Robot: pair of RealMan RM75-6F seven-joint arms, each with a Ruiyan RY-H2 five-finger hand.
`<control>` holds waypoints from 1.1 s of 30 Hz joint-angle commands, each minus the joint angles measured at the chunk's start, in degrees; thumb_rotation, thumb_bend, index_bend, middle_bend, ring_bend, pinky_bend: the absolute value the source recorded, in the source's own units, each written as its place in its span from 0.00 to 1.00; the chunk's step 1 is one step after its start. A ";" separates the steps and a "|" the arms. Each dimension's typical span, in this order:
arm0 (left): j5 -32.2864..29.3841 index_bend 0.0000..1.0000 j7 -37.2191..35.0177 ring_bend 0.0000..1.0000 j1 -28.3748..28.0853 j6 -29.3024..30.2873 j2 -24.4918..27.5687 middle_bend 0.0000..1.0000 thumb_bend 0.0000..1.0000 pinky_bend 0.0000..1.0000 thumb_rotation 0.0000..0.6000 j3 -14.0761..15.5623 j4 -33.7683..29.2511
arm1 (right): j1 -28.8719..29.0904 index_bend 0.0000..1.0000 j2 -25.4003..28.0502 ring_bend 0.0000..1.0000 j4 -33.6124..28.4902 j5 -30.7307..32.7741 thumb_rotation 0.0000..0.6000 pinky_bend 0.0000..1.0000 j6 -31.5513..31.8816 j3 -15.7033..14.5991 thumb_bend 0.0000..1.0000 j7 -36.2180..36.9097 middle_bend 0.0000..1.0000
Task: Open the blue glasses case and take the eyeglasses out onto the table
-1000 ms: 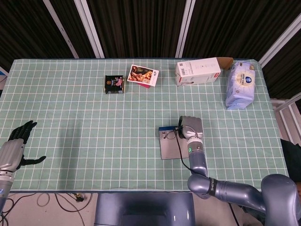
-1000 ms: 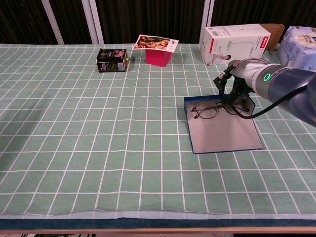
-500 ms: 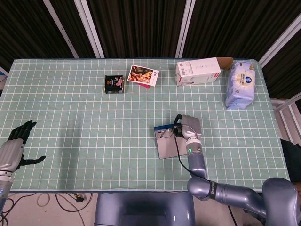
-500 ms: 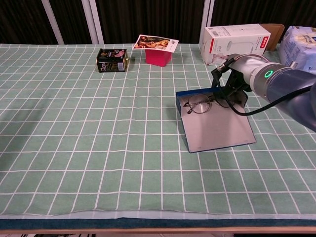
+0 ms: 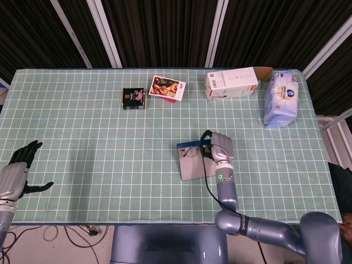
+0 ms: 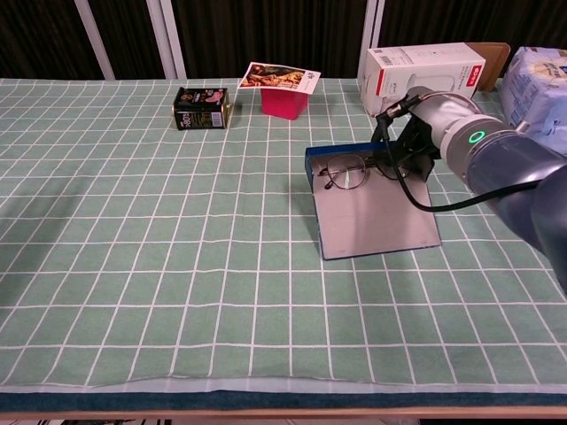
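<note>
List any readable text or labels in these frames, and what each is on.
None reads clearly.
White box: red patch and small print, too blurred.
Black tin: label too small.
Card on the pink box: a picture, no legible words.
Blue-white packet: round logo, print unreadable.
Right arm: a green ring light, no text.

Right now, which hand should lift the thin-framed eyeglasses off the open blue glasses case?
The right hand: it is already at the thin-framed eyeglasses lying on the open blue glasses case. The left hand rests open at the table's far left edge.
</note>
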 commanded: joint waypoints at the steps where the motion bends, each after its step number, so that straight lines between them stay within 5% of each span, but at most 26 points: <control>1: 0.03 0.00 -0.01 0.00 0.00 0.01 -0.01 0.00 0.00 0.00 1.00 0.00 0.01 | -0.70 0.54 -1.35 1.00 1.43 -1.73 1.00 1.00 0.70 0.60 0.51 2.16 1.00; 33: -0.28 0.00 -0.30 0.00 -0.01 -0.16 0.10 0.00 0.00 0.00 1.00 -0.14 -0.18 | -4.40 0.54 -8.47 1.00 12.46 -16.83 1.00 1.00 1.95 -0.39 0.51 14.41 1.00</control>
